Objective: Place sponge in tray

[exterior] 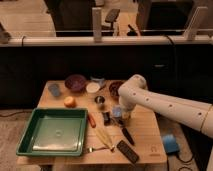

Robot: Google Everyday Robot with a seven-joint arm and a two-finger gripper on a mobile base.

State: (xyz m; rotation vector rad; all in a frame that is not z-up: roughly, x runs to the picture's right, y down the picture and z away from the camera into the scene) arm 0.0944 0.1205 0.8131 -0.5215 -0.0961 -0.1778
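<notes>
Gripper (pixel 119 116) first: mine hangs low over the middle of the wooden table (pixel 145 131), right of centre, under the bend of my white arm (pixel 165 104). From the one camera view I cannot tell how it stands. The sponge (pixel 117 111) shows as a small pale-blue patch right at the gripper, touching it or just beneath it; it seems to be at the tool's tip, but I would not swear that it is held.

The tray (pixel 35 146) sits at the table's front left corner, its green bottom bare, well apart from where I am working. So the whole carry is, by my judgement, not yet done.

Risks — mostly clutter. A small metal cup (pixel 100 100) stands just left of the gripper, a knife (pixel 126 135) lies just below it, and a carrot (pixel 92 120) and a banana (pixel 104 137) lie between me and the tray. A low sweep leftward could knock any of them, or push the carrot against the tray's wall. If my hold on the soft block is shallow, it could slip out mid-carry and land on the table short of the rim. The orange (pixel 69 102) near the tray's far corner could roll if nudged.
</notes>
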